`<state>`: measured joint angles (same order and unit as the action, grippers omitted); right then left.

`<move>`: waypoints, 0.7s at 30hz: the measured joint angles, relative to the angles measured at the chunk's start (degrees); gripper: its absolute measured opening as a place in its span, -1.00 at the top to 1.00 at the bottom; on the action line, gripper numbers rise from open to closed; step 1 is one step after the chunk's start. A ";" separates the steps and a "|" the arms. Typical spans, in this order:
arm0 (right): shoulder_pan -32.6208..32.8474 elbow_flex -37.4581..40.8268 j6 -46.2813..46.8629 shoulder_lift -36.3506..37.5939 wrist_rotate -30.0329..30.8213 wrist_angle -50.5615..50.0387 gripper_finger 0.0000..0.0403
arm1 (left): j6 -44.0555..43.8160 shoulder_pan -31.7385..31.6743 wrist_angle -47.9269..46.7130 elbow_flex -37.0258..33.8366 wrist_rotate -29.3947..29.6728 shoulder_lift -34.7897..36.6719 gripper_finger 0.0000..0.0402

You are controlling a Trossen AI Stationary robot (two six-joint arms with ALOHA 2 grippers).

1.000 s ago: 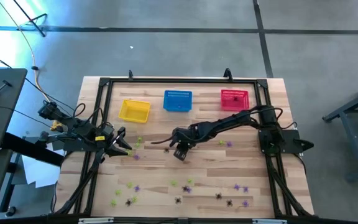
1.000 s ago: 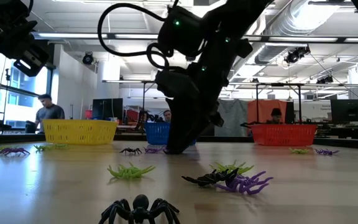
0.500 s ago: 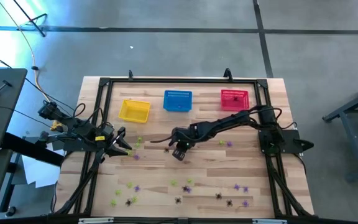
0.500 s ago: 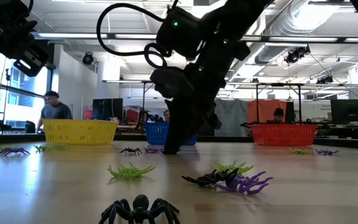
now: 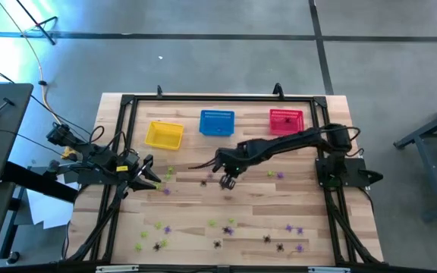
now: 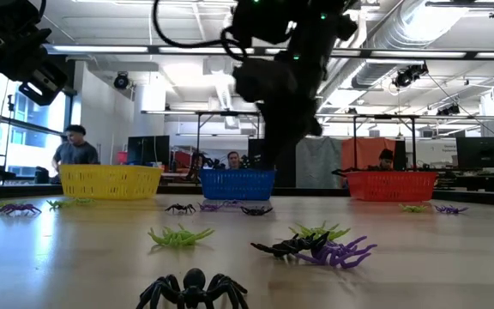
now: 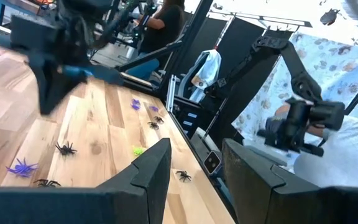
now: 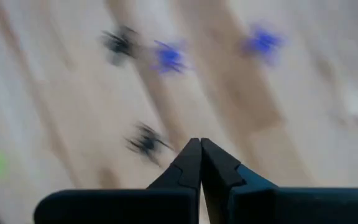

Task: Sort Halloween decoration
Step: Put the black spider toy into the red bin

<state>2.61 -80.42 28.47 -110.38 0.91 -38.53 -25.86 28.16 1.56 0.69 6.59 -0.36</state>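
Tiny purple, yellow-green and black plastic spiders lie scattered over the wooden table, most of them in its near half. One black spider lies flat on the wood just below my right gripper. That gripper hangs shut above the table's middle with nothing between its fingertips. My left gripper waits open at the table's left side, above a yellow-green spider and a purple spider.
A yellow basket, a blue basket and a red basket stand in a row at the far edge. A black frame runs around the table. People sit at desks in the room beyond.
My right gripper has shut at the table top and then risen clear, drifting slightly toward the right and far edges. The black spider that it stood over stays on the wood and is now uncovered.
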 joint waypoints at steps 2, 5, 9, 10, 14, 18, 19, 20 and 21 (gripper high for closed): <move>-0.51 -0.03 -0.23 2.20 1.67 -3.25 1.00 | -0.01 -0.01 -0.01 -0.01 0.00 0.00 0.34; -1.20 -0.11 0.03 3.88 3.09 -6.26 1.00 | -0.01 0.00 -0.01 0.00 0.00 0.00 0.34; -0.55 -0.09 0.81 2.87 -2.42 -3.06 1.00 | -0.02 0.00 0.02 -0.01 0.00 0.00 0.34; -0.05 -0.10 0.84 2.37 -3.61 -2.26 1.00 | -0.01 0.00 -0.01 -0.02 0.00 0.00 0.34; 2.13 -0.11 1.16 1.02 -4.32 0.27 1.00 | -0.01 -0.01 -0.02 0.00 0.00 0.00 0.34; 3.96 -0.11 1.66 -1.26 -4.08 3.86 1.00 | -0.01 -0.02 0.00 0.00 0.00 0.00 0.34; 4.29 -0.11 1.70 -1.86 -4.10 4.97 1.00 | 0.01 -0.01 0.00 0.00 0.00 0.00 0.34; 4.57 -0.13 1.68 -2.55 -4.16 6.55 1.00 | 0.01 0.00 0.00 0.00 0.00 0.00 0.34; 4.76 -0.17 1.55 -3.34 -4.16 7.48 1.00 | -0.01 0.00 -0.04 0.00 0.00 0.00 0.34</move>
<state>7.36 -80.60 30.02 -113.71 -3.25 -31.06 -25.87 28.16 1.52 0.69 6.59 -0.36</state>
